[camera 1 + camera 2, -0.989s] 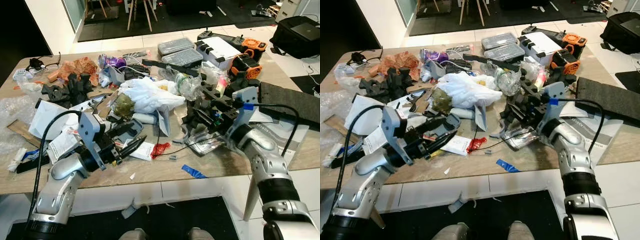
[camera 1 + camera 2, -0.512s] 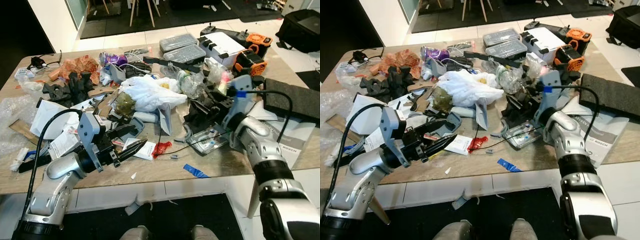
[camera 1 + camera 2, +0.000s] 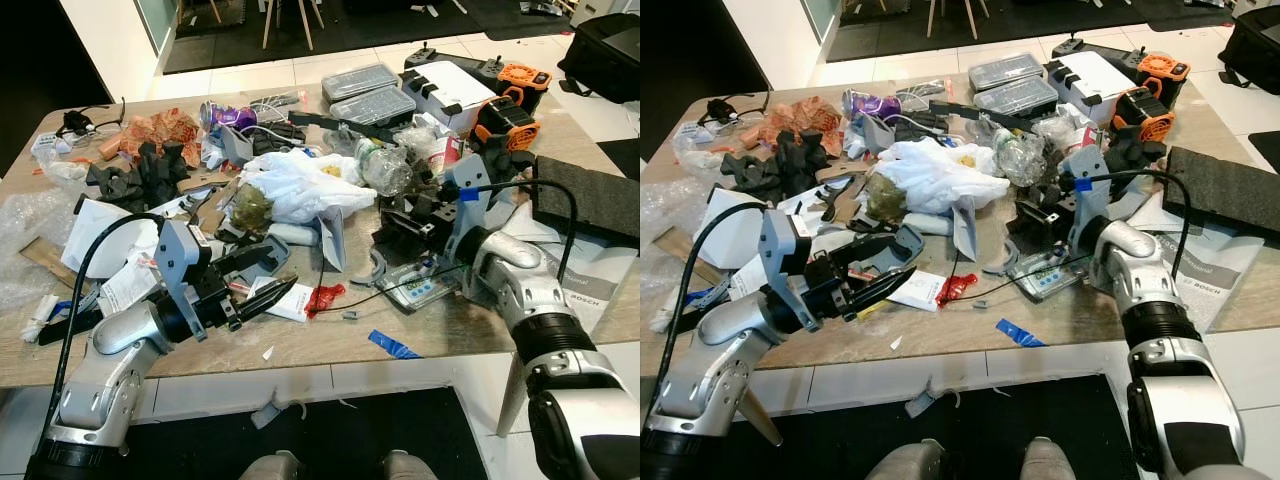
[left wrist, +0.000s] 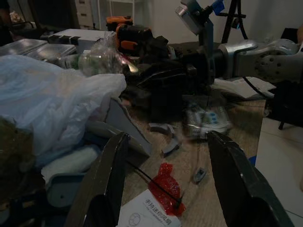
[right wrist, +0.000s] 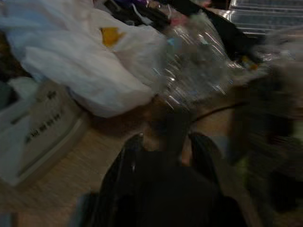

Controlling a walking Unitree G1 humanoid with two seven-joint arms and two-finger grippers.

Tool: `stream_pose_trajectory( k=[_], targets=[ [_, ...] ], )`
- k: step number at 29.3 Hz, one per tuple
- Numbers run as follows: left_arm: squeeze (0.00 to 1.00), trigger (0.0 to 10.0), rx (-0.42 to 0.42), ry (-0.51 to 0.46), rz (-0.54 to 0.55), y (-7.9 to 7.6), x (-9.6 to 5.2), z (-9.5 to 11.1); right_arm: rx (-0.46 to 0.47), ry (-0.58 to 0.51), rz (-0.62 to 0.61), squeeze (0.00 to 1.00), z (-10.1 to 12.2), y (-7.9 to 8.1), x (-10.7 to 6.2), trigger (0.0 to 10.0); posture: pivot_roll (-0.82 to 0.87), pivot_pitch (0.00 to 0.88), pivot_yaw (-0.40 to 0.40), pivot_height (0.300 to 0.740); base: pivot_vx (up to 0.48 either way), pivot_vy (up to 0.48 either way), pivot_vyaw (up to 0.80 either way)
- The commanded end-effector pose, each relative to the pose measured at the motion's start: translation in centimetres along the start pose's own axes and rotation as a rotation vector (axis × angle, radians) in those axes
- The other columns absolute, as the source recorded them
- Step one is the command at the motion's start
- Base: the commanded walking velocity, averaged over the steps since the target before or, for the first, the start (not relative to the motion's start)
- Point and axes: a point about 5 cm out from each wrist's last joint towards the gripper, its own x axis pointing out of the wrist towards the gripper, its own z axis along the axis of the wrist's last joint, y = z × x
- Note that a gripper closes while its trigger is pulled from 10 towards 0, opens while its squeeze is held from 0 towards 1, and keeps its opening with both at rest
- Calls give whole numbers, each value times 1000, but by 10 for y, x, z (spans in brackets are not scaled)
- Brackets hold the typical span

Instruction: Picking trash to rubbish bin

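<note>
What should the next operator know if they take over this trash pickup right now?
Left gripper: open, empty, held low over the near table edge, fingers pointing toward the red wrapper scrap.
Right gripper: fingers close together around a black piece in the wrist view, which is blurred, so its grip is uncertain. It sits at the black foam clutter, next to the crushed clear plastic bottle.
White plastic bag lies mid-table; blue tape strip sits near the front edge.
Done: nothing visibly cleared.
Left: nearly all trash is on the table; I can't point you to a bin.
</note>
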Motion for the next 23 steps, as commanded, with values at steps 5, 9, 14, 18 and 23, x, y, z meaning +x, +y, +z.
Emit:
stream_pose_trajectory(
  k=[5, 9, 14, 18, 23],
  targets=[
    [0, 10000, -16, 11, 0, 0, 3, -6, -37, 16, 28, 0, 3, -1, -1, 0, 23, 59, 76, 740, 0, 0, 0],
    [0, 10000, -66, -37, -22, -2, 9, -5, -11, -51, 93, 0, 16, 4, -3, 0, 5, 32, 53, 740, 0, 0, 0],
    [0, 10000, -123, -72, -46, -4, 14, -5, 9, -111, 132, 0, 26, 3, -9, 0, -10, 5, 28, 740, 0, 0, 0],
    [0, 10000, -169, -101, -71, -5, 15, -6, 3, -176, 125, 0, 43, -2, -17, 10000, -24, 0, 6, 740, 0, 0, 0],
    [0, 10000, -187, -117, -76, -5, 19, -7, 31, -214, 119, 0, 52, -6, -19, 10000, -30, 0, -16, 740, 0, 0, 0]
  ],
)
